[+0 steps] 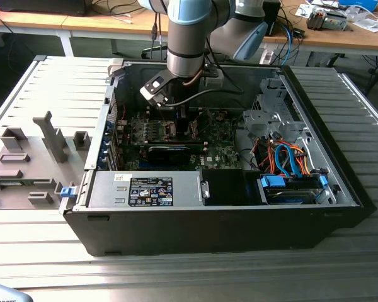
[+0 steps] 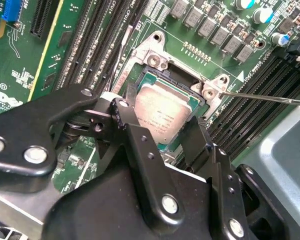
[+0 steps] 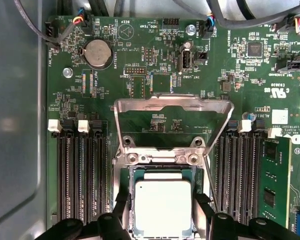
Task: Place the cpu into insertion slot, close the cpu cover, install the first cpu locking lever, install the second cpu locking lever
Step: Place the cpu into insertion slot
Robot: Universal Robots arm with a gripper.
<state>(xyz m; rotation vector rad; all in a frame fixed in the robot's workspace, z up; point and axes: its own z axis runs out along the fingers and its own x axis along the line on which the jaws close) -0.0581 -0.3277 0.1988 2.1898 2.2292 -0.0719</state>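
Note:
The cpu (image 3: 162, 207) lies flat in the insertion slot (image 3: 160, 159), its silvery face up; in the second wrist view the cpu (image 2: 162, 112) sits inside the socket's metal rim (image 2: 155, 60). My gripper (image 3: 163, 200) straddles it, and its black fingers (image 3: 124, 202) stand open at the chip's two opposite edges. The cpu cover (image 3: 172, 102) stands swung open beyond the socket, with green board showing through its window. A thin locking lever (image 2: 270, 97) sticks out beside the socket, unlatched. In the exterior view the gripper (image 1: 179, 116) reaches down into the open computer case onto the motherboard (image 1: 220, 148).
Black memory slots (image 3: 80, 175) flank the socket on both sides. The grey case wall (image 3: 15, 125) stands close by. A power supply (image 1: 151, 189), a drive cage with orange and blue cables (image 1: 286, 160) and a grey fixture plate (image 1: 31, 157) outside the case are nearby.

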